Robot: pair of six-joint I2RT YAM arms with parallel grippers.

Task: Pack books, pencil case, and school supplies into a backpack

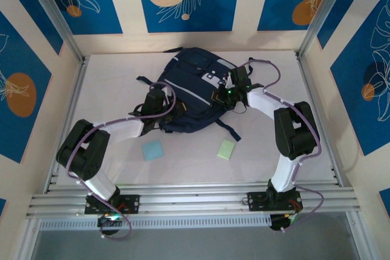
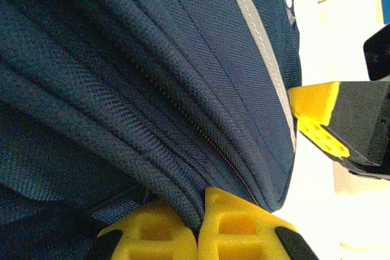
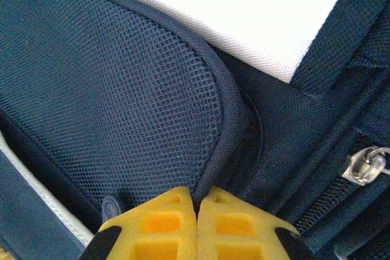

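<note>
The navy backpack (image 1: pixel 192 89) lies flat in the middle of the table. My left gripper (image 1: pixel 169 109) sits at its near left edge. In the left wrist view that gripper (image 2: pixel 198 223) is shut on a fold of the backpack's fabric (image 2: pixel 152 89) beside a zipper seam. My right gripper (image 1: pixel 224 94) rests on the backpack's right side. In the right wrist view it (image 3: pixel 197 208) is shut on the corded rim of a mesh pocket (image 3: pixel 122 89). A light blue pad (image 1: pixel 152 150) and a pale green pad (image 1: pixel 226 149) lie on the table in front. The books and pencil case are out of view.
A white patch (image 3: pixel 244 10) and a metal zipper pull (image 3: pixel 364 165) are close to the right gripper. Dark straps (image 1: pixel 228 129) trail off the backpack onto the white table (image 1: pixel 274 65). Metal frame rails (image 1: pixel 195 199) run along the near edge, with patterned walls on three sides.
</note>
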